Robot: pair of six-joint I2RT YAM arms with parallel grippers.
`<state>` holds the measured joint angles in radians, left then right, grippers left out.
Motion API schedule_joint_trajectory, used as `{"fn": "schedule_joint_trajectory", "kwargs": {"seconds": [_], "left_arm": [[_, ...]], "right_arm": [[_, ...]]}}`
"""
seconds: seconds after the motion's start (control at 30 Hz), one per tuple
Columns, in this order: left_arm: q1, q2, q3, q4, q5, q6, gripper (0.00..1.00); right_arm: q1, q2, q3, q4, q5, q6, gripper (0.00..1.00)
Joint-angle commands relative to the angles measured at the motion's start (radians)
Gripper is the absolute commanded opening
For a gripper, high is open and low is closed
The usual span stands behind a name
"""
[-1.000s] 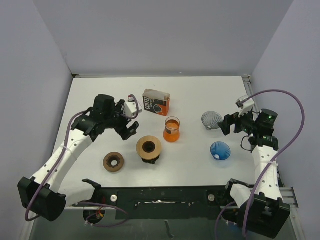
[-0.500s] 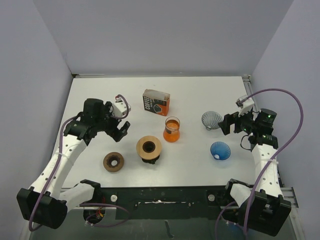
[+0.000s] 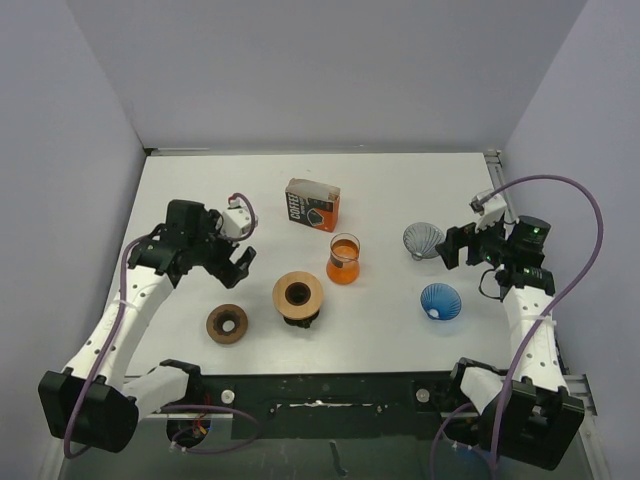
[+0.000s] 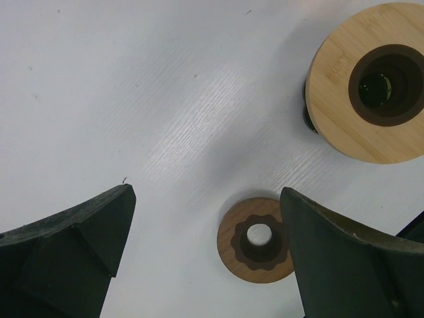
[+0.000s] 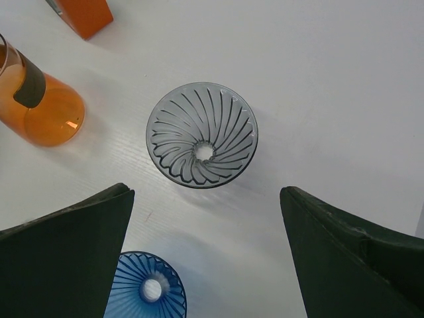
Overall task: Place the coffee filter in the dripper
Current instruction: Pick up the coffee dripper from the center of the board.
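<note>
Above the table, my left fingers spread wide and empty near a small wooden ring, my right fingers equally wide beside the grey dripper

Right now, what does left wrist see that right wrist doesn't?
Left wrist only: the large wooden disc with a dark centre hole, and the small wooden ring below it in the frame.
Right wrist only: the grey dripper, the blue dripper, the orange carafe and a corner of the orange box.
Both: the white table, plus each view's own gripper, the left gripper and the right gripper, open and holding nothing.
</note>
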<state>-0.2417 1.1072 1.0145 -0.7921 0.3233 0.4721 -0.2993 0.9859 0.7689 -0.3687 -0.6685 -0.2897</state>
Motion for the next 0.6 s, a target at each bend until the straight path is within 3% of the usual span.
{"fn": "schedule_joint_trajectory", "kwargs": {"seconds": [0.0,0.43,0.57], "left_arm": [[0.006,0.008,-0.009,0.112,0.042,-0.043,0.9],[0.005,0.019,-0.016,0.177,0.076,-0.116,0.88],[0.005,0.029,-0.015,0.16,0.023,-0.131,0.87]], "right_arm": [[0.014,0.021,0.052,0.041,0.032,0.03,0.98],[0.1,0.081,0.085,0.037,0.133,0.041,1.0],[0.116,0.092,0.089,0.036,0.144,0.037,1.0]]}}
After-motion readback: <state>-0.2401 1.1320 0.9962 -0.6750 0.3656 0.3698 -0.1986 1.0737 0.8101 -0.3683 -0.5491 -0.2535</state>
